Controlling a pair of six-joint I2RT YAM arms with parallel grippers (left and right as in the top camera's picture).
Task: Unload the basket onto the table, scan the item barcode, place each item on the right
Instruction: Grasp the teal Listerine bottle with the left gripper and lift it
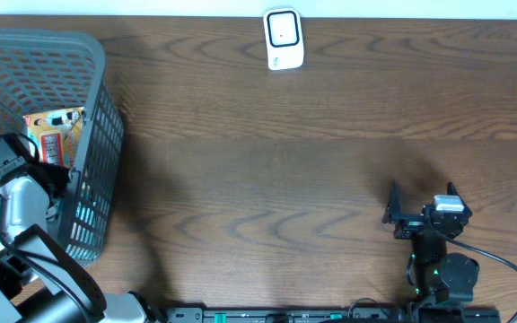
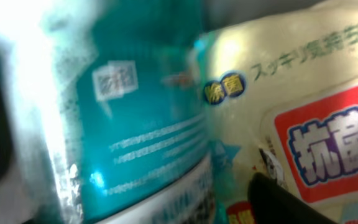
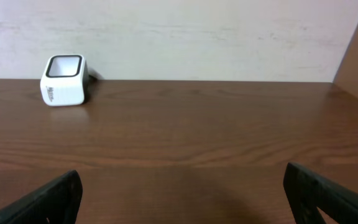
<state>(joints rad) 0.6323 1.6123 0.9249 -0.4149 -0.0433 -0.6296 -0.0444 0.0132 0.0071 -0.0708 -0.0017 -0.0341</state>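
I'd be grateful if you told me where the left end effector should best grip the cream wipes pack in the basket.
Probably along an exposed edge, coming from above: the grey basket walls block any sideways approach, and the cream wipes pack sits tight beside a teal pack.

We look straight down on the table (image 1: pixel 267 179); left wrist sits right against packets (image 2: pixel 148 124); right wrist faces low toward scanner (image 3: pixel 64 81), shared overhead.

Soft, even light covers the brown wood-grain table (image 1: pixel 285 161); a faint shadow lies right of the grey plastic mesh basket (image 1: pixel 97 108). Left wrist view: close, badly blurred, white glare flooding its left over the glossy teal packet (image 2: pixel 142 124).
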